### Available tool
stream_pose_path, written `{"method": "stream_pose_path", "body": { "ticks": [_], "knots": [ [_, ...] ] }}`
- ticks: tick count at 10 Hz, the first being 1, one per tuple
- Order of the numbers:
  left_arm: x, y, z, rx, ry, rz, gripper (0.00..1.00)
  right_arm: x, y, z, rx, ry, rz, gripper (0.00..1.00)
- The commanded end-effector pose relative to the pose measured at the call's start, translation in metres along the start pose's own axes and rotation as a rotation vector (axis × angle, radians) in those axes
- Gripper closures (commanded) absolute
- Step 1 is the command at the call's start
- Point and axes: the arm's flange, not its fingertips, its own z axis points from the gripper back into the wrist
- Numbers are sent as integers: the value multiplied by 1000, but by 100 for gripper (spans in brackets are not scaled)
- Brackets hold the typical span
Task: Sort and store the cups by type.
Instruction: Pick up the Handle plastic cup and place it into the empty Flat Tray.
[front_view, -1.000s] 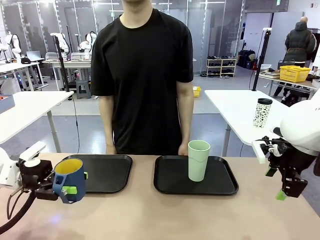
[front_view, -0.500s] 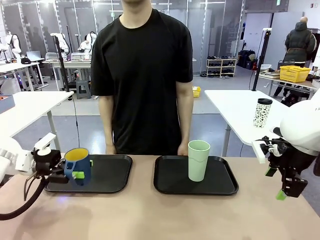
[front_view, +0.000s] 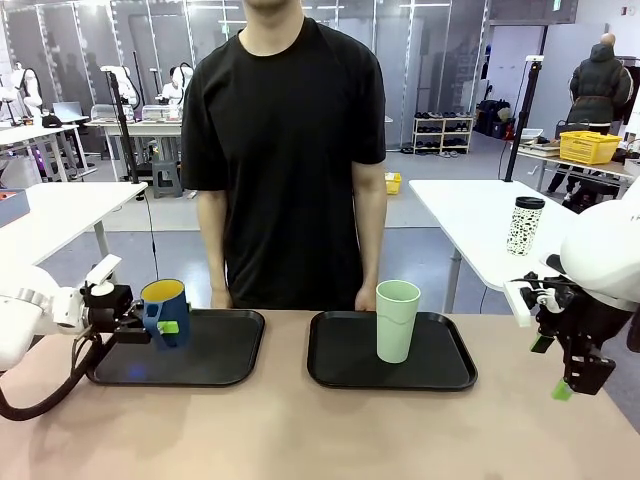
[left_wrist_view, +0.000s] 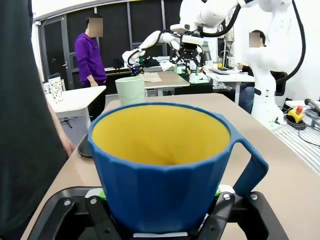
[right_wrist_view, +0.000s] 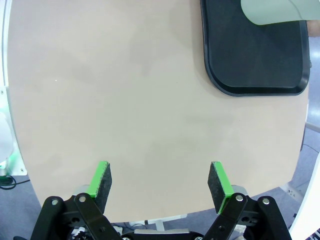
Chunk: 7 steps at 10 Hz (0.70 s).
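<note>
Mug (front_view: 165, 312): blue, faceted outside, yellow inside, looped handle; held upright above the left part of the left tray (front_view: 225, 350), clear of its surface. In the left wrist view the mug (left_wrist_view: 167, 170) is seen close up, handle to picture right.
Left gripper (front_view: 148, 322): clamped on the mug's lower body, a green pad (front_view: 169, 326) pressed against the blue wall.
Left tray: black, matte, rounded corners, shallow raised rim; set on the tan table (front_view: 330, 430).
Tumbler (front_view: 396, 320): pale mint green, tall, tapered, smooth, no handle; stood upright on the right tray (front_view: 345, 368), just right of the left tray.
Right tray: same black shape as the left tray, the two set side by side with a narrow gap.
Right gripper (front_view: 577, 378): hung well right of the left tray, past the right tray; its green pads (right_wrist_view: 102, 179) are spread wide apart with nothing between them, above bare tabletop (right_wrist_view: 125, 100).
Person (front_view: 285, 150): black T-shirt, stood behind both trays, hands resting at the table's far edge.
</note>
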Motion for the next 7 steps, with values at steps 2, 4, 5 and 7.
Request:
{"method": "stream_pose_path", "body": {
  "ticks": [2,4,5,7],
  "knots": [
    [-11,15,9,-5,-47,19,29,2,1,-1,-6,14,-21,3],
    [-23,21,15,-8,-47,16,29,2,1,-1,-6,14,-21,3],
    [-27,25,18,-5,-43,5,29,2,1,-1,-6,14,-21,3],
    [-37,32,21,8,-37,-1,29,2,1,-1,-6,14,-21,3]
  ]
}}
